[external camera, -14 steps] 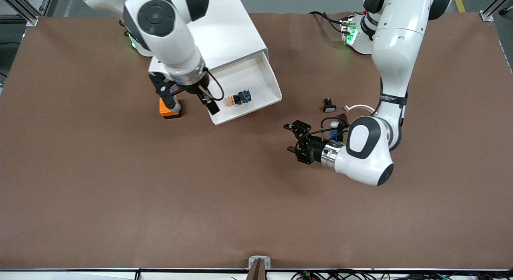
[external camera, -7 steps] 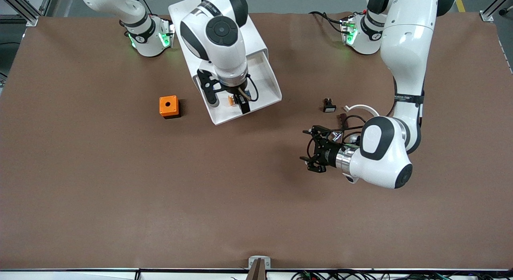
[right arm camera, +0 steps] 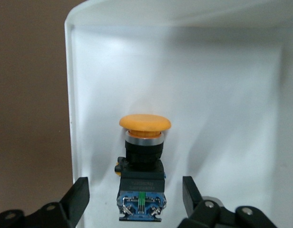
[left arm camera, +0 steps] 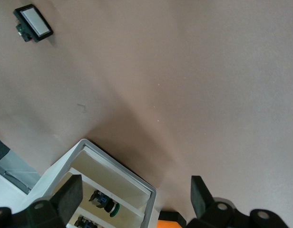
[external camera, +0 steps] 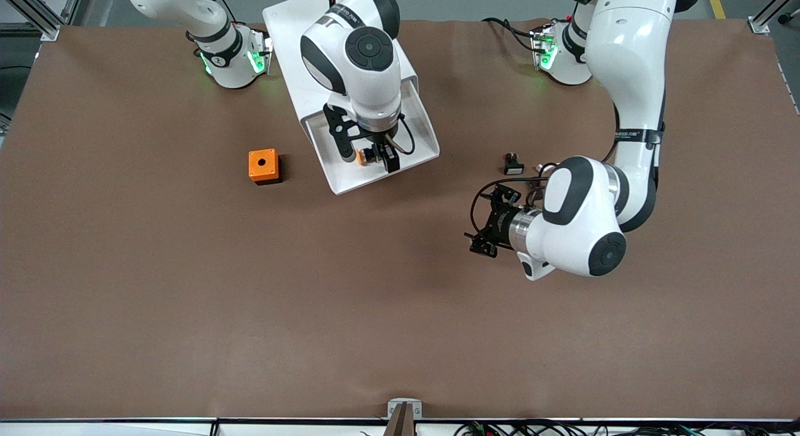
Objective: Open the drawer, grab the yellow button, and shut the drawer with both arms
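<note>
White-walled drawer (external camera: 417, 150) holds the button (right arm camera: 142, 167) between the right end effector's (right arm camera: 136, 191) spread fingers, so descend straight, pinching its black body; the left end effector (left arm camera: 137, 195), also spread, waits over the worktop (external camera: 250, 298) at the drawer's four o'clock.

A matt brown table (external camera: 187, 298) cover looks like fine-grained cloth or felt, slightly rough. The open drawer (right arm camera: 222, 71) is smooth white plastic with a soft sheen. The button (right arm camera: 144, 161) lying in it has a glossy orange-yellow cap, a bright metal ring below it, a dull black plastic body and a blue-green plastic rear. The arms (external camera: 631, 61) have glossy white shells and matt black joint rings. An orange cube (external camera: 264, 166) looks like matt plastic.
</note>
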